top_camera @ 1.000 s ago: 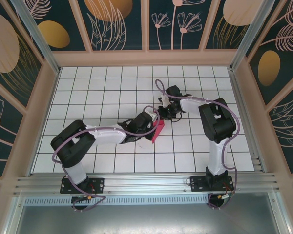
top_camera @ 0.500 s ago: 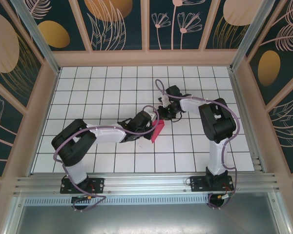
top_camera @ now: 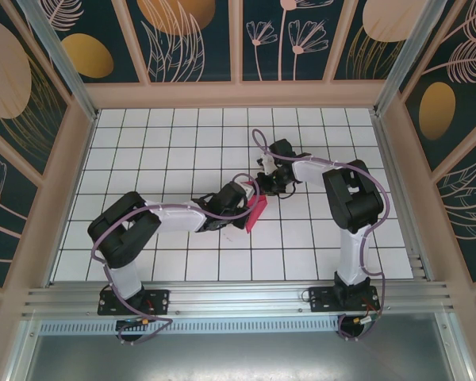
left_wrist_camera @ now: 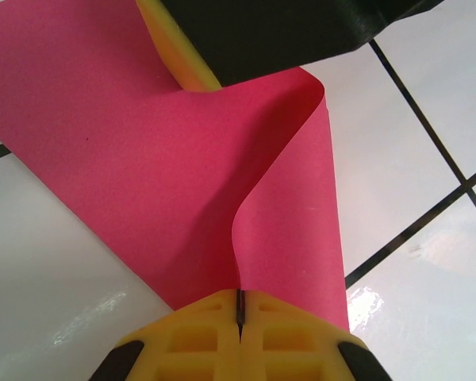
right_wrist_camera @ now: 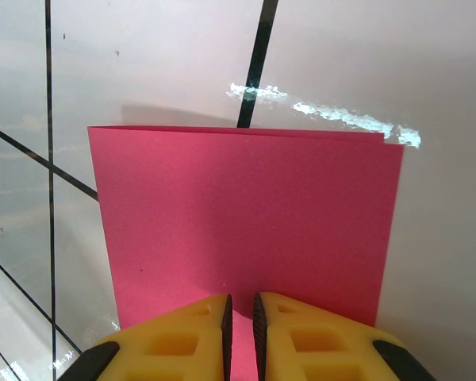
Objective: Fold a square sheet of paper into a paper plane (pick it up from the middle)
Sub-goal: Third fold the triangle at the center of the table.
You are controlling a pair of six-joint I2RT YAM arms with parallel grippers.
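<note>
The square sheet of paper (top_camera: 257,213) is magenta-pink and folded. It lies on the white tiles at mid-table. My left gripper (top_camera: 246,208) comes in from the left and is shut on the near edge of a raised flap (left_wrist_camera: 289,230), which curls up off the flat layer (left_wrist_camera: 119,151). The pinch shows in the left wrist view (left_wrist_camera: 239,305). My right gripper (top_camera: 270,186) reaches in from behind, and one yellow finger (left_wrist_camera: 178,55) rests on the sheet's far part. Its jaws (right_wrist_camera: 239,316) stand a narrow slit apart over the doubled sheet (right_wrist_camera: 246,210), with pink showing in the slit.
The floor is white tile with black grid lines (top_camera: 174,159), fenced by a peach frame (top_camera: 238,95) on three sides. A metal rail (top_camera: 238,300) carries both arm bases at the near edge.
The left arm's elbow has slid a little to the right, and the pinched flap has shifted slightly with it. The right arm has stayed still.
</note>
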